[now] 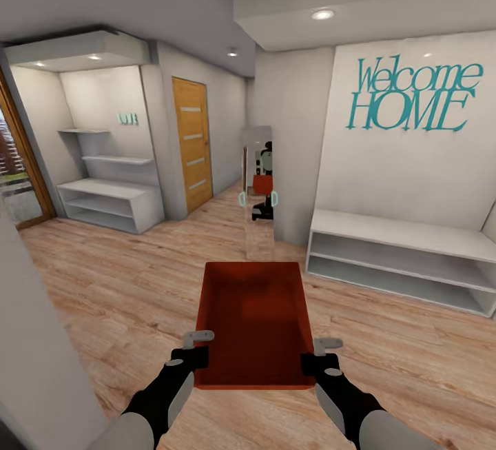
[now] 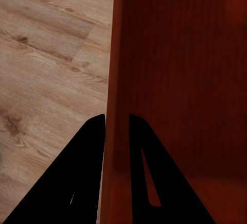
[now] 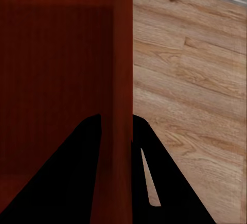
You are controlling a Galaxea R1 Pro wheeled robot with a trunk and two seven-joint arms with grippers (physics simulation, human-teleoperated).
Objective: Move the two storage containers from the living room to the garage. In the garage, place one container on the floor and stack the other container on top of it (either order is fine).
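A red-orange storage container (image 1: 253, 322) hangs level in front of me above light wood-plank flooring, held between both arms. My left gripper (image 1: 196, 353) is shut on its left wall near the close corner. In the left wrist view that thin wall (image 2: 114, 80) runs between the two black fingers (image 2: 82, 172). My right gripper (image 1: 318, 362) is shut on the right wall. The right wrist view shows that wall (image 3: 123, 69) pinched between the dark fingers (image 3: 149, 162). The container's inside is bare.
A tall narrow mirror (image 1: 259, 191) stands straight ahead on a wall corner, reflecting me and the container. A low white shelf bench (image 1: 406, 257) sits at right under "Welcome HOME" lettering. A wooden door (image 1: 191, 141) and white shelving (image 1: 110, 195) lie ahead left. A pale wall edge (image 1: 34, 353) is close at left.
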